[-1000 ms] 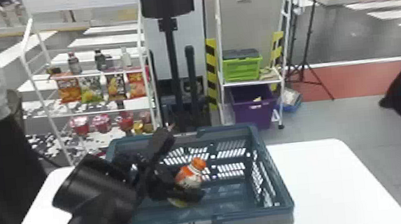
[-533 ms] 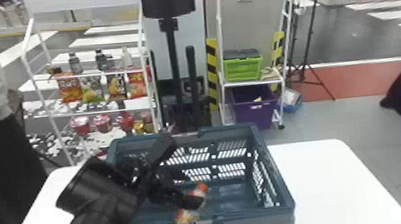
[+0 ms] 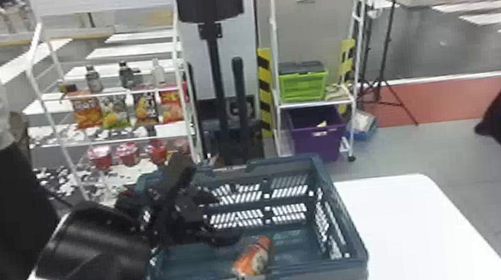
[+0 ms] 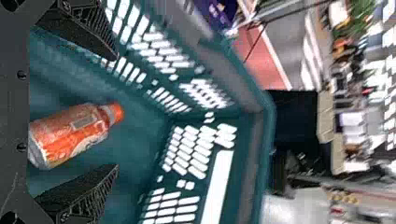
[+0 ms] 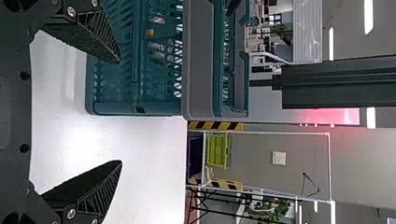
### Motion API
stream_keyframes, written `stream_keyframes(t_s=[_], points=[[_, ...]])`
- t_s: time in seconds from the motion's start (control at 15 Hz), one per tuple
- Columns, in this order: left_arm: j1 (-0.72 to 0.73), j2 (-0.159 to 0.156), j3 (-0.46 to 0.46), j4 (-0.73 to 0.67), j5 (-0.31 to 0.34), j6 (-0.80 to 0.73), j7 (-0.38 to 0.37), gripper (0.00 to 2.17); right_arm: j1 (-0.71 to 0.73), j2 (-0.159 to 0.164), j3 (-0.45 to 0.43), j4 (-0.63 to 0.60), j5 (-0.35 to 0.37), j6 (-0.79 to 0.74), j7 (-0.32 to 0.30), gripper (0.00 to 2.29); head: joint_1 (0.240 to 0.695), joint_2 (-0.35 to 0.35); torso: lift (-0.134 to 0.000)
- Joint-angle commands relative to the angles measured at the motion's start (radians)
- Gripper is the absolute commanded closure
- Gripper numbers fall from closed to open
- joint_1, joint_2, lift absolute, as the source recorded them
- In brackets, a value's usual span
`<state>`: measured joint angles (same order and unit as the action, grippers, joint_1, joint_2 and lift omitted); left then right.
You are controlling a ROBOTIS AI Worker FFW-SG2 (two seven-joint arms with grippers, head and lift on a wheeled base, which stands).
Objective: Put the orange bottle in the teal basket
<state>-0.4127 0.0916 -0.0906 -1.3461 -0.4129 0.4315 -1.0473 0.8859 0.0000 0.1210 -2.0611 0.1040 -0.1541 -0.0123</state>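
Note:
Over the left part of the teal basket point(image 3: 347, 238), my left gripper point(image 3: 222, 217) stands open in the head view. The orange bottle point(image 3: 253, 258) lies on its side inside the basket, near its front wall, just below the gripper. In the left wrist view the bottle point(image 4: 70, 133) lies between the spread fingers of my left gripper point(image 4: 116, 112), touching neither, with the basket's perforated walls beyond. My right gripper point(image 5: 120, 112) is open and holds nothing, outside the basket point(image 5: 198, 60) over the white table.
White table top point(image 3: 402, 223) extends right of the basket. Behind stand a rack with snack bags point(image 3: 86, 111) and cups, a black post point(image 3: 217, 79), and a shelf holding a green crate point(image 3: 303, 84) above a purple bin point(image 3: 317, 137). A person stands at the left edge.
The orange bottle has left my left gripper and dropped to the basket's bottom, now lying toward the front. The left gripper has opened; its arm has risen a little.

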Motion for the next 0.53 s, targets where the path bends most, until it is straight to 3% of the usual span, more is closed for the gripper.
stream_keyframes(t_s=[0.0, 0.2, 0.33, 0.47], points=[[0.046, -0.010, 0.100, -0.154, 0.039, 0.074, -0.002, 0.09, 0.005, 0.001, 0.002, -0.014, 0.002, 0.006, 0.000, 0.13, 0.499, 0.000, 0.000], [0.138, -0.062, 0.264, -0.410, 0.118, 0.184, 0.009, 0.09, -0.001, 0.001, -0.001, -0.014, 0.002, 0.003, 0.000, 0.13, 0.499, 0.000, 0.000], [0.245, -0.094, 0.364, -0.588, 0.197, 0.283, 0.067, 0.09, -0.001, 0.001, -0.003, -0.027, -0.001, 0.006, 0.000, 0.13, 0.499, 0.000, 0.000], [0.387, -0.094, 0.460, -0.754, 0.287, 0.332, 0.142, 0.09, 0.002, -0.002, -0.006, -0.040, -0.006, 0.006, 0.002, 0.12, 0.499, 0.000, 0.000]])
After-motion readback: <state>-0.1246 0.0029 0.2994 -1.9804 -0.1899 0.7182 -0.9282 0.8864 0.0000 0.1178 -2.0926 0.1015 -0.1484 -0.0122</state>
